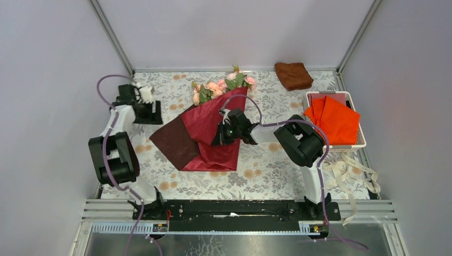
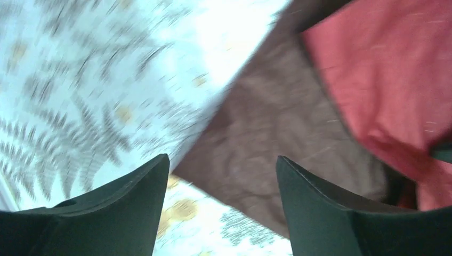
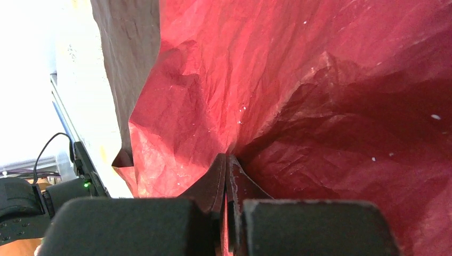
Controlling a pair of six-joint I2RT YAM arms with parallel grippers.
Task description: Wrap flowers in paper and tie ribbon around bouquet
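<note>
Where the paper [image 1: 213, 144] lay: centre of top view, flat on desk [image 1: 266, 165]. Dark red face was folded up over the stems. Maroon-brown reverse spread out toward centre-left, ending in a corner.
Flowers [image 1: 218, 88]: pink heads + green leaves stuck out of paper's upper end, just above frame centre. Stems were hidden under the red fold.
R pincer [image 1: 219, 136]: at frame centre, sitting on the red fold. In R wrist view its fingers [image 3: 213, 181] were pressed together w/ a crease of red paper nipped btw the tips, and wrinkles ran in toward that spot.
L pincer [image 2: 221, 162]: upper left of top view, near paper's brown left corner, not touching it. Jaws stood apart w/ nothing btw them. L wrist view was motion-blurred; the brown reverse, a strip of red at upper right and the fern-print desk cover showed past the fingers.
Ribbon [image 1: 341, 170]: cream, in loose loops at lower right of top view, beside R arm's base. It lay well apart from paper + flowers, neither pincer on it.
Basket [image 1: 362, 141]: white, at right edge of desk, holding bright orange sheets [image 1: 333, 117].
Brown cloth [image 1: 293, 76]: folded, upper right, at desk's far edge.
</note>
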